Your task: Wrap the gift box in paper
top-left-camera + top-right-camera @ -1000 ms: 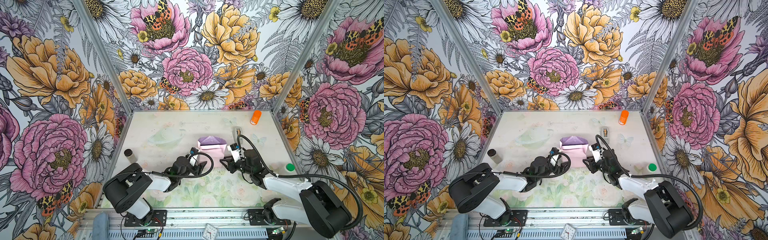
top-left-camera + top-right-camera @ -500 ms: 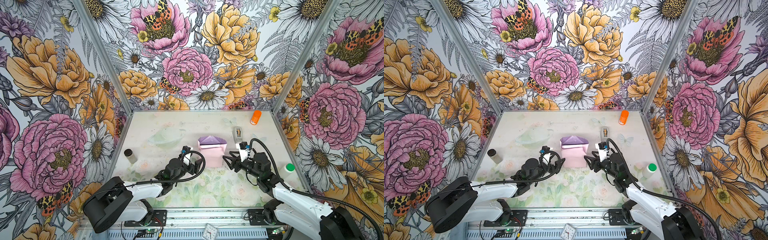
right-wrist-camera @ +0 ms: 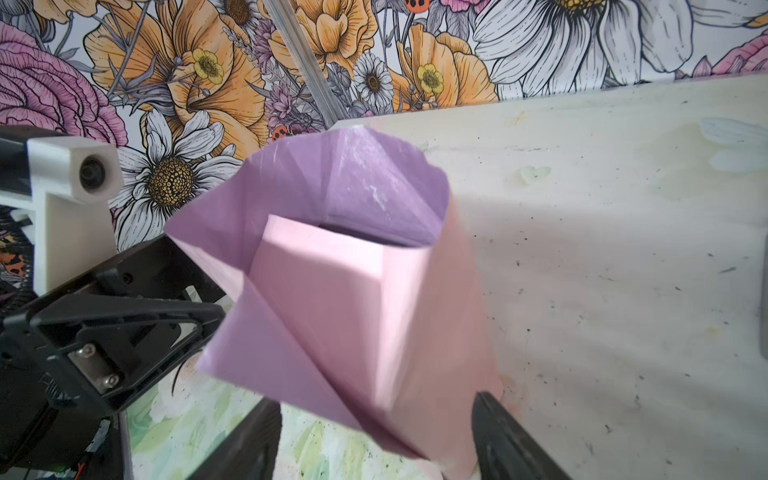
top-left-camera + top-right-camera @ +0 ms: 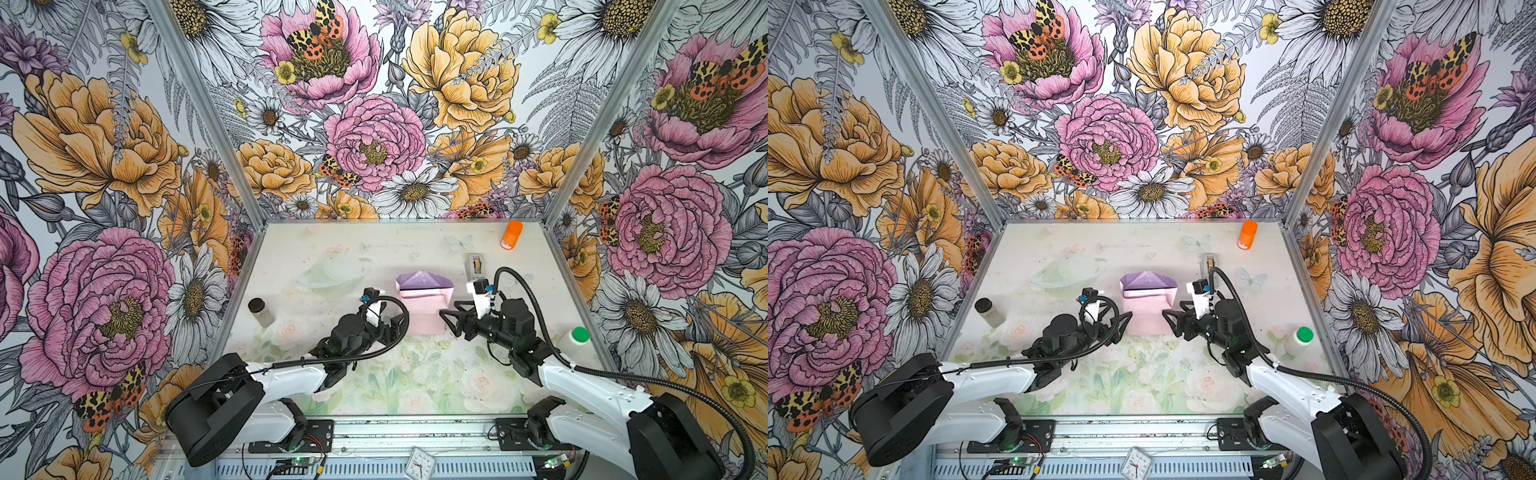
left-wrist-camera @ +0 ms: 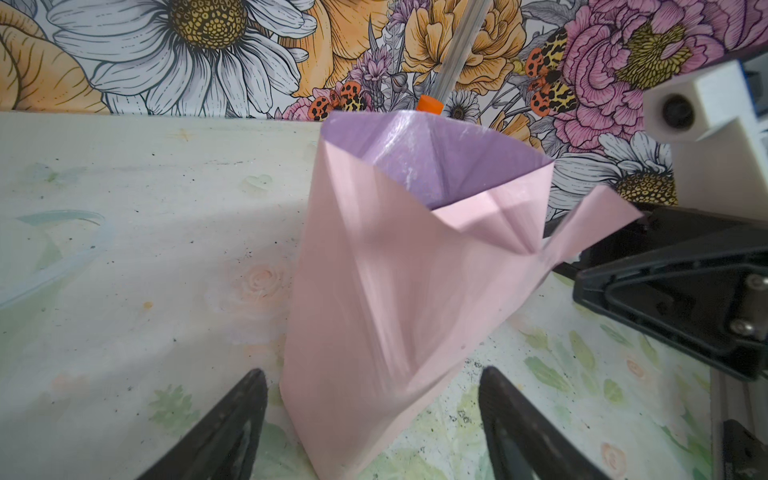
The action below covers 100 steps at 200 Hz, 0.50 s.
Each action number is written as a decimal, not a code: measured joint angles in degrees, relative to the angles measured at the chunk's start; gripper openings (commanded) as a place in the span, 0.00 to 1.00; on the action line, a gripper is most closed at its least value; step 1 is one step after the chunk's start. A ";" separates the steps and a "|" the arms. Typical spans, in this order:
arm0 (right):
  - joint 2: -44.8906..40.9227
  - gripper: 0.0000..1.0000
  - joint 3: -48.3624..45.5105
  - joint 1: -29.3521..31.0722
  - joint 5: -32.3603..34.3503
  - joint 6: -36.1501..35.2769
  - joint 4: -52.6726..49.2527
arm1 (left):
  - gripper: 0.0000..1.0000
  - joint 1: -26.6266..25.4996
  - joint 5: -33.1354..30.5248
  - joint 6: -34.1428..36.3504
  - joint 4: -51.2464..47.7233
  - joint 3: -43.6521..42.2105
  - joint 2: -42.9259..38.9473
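The paper (image 4: 422, 309) (image 4: 1148, 309) lies folded into a bundle at mid-table, its pale pink face outward and a lilac flap standing up at the far end. It covers the gift box, which is hidden. My left gripper (image 4: 399, 326) (image 4: 1121, 324) is open just left of the bundle. In the left wrist view the paper (image 5: 395, 291) lies between and beyond the spread fingers of that gripper (image 5: 372, 372), untouched. My right gripper (image 4: 449, 322) (image 4: 1169, 320) is open at the bundle's right side. Its wrist view has a paper (image 3: 353, 291) corner between the open fingers of the gripper (image 3: 376, 399).
A grey tape dispenser (image 4: 475, 266) stands behind the right gripper and an orange bottle (image 4: 511, 235) at the back right. A white bottle with a green cap (image 4: 575, 338) is by the right wall. A small dark-lidded jar (image 4: 259, 311) is by the left wall.
My right jaws have spread wider. Both arms have risen, with the grippers staying beside the bundle. The bundle has not moved.
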 measured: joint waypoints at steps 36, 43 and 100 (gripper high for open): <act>3.19 0.74 3.26 0.00 0.15 0.59 0.52 | 0.81 0.02 0.02 -0.04 -0.15 3.58 1.99; 3.65 0.74 3.67 0.00 0.42 0.63 0.52 | 0.81 0.07 0.00 -0.04 -0.46 4.33 2.58; 6.73 0.73 7.41 0.00 3.58 0.63 -1.31 | 0.82 1.40 -0.66 -1.22 -6.51 10.88 7.19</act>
